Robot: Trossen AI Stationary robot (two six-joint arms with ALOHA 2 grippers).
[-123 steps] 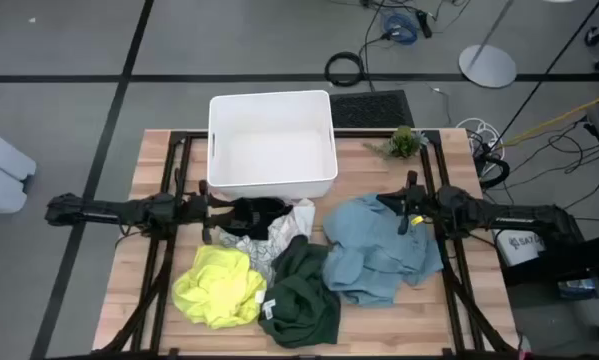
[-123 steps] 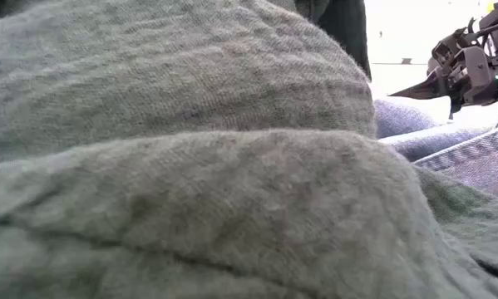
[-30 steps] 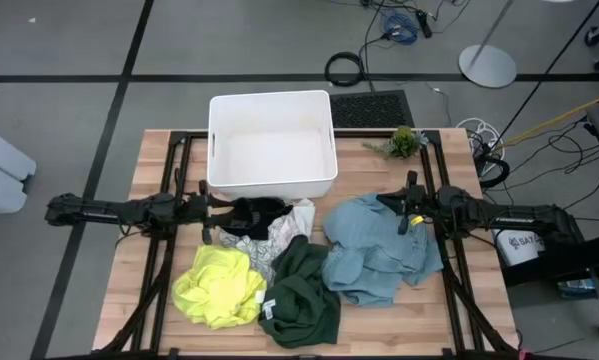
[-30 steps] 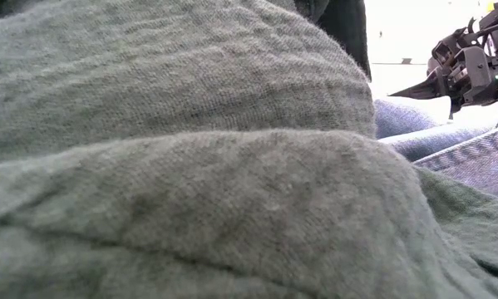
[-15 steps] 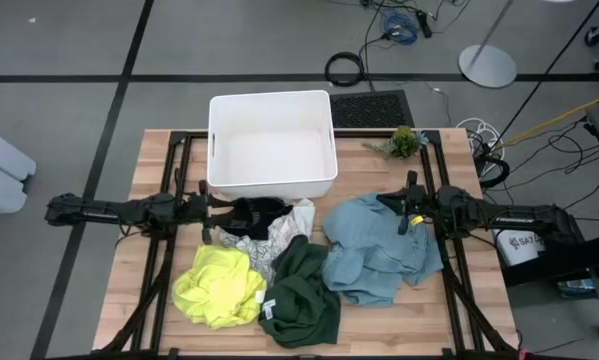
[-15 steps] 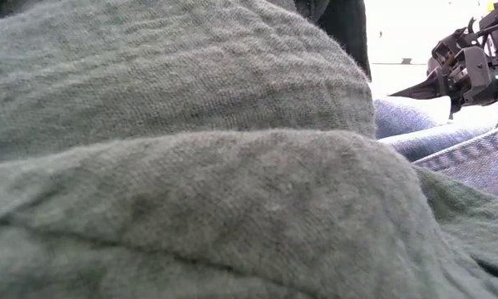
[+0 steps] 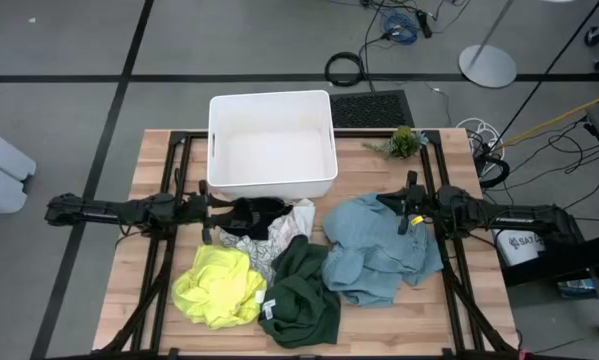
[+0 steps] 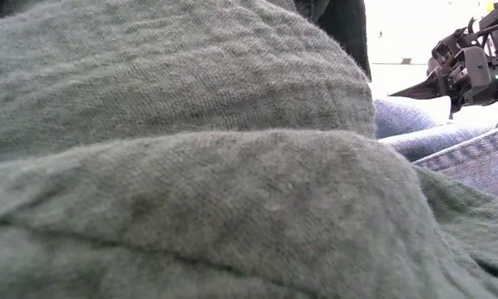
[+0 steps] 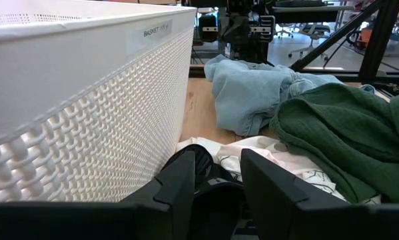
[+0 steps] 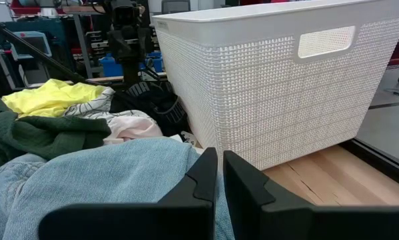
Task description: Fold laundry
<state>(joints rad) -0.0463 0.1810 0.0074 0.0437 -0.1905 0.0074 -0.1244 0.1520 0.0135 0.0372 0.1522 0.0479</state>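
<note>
Left claw [image 9: 212, 175] is hovering low over the counter [image 7: 154, 150] with its fingers parted and nothing between them; directly under and ahead of the tips the black garment [image 9: 206, 167] is lying bunched against the foot of the white bin [image 7: 272, 143], which is standing just beside the claw. Just past the black piece the white patterned garment [image 9: 279, 163] is lying crumpled, with the dark green garment [image 9: 346, 130] heaped over its far edge. Farther out from this claw the light blue garment [image 9: 252, 90] is lying crumpled. Right claw [image 10: 219, 175] is sitting with its fingers pinched together, empty, tips resting right above the near fold of the light blue garment. Beyond those tips the white patterned garment and black garment are showing against the bin wall. Farthest from the right claw, the bright yellow garment [image 10: 49, 97] is lying behind the green heap.
</note>
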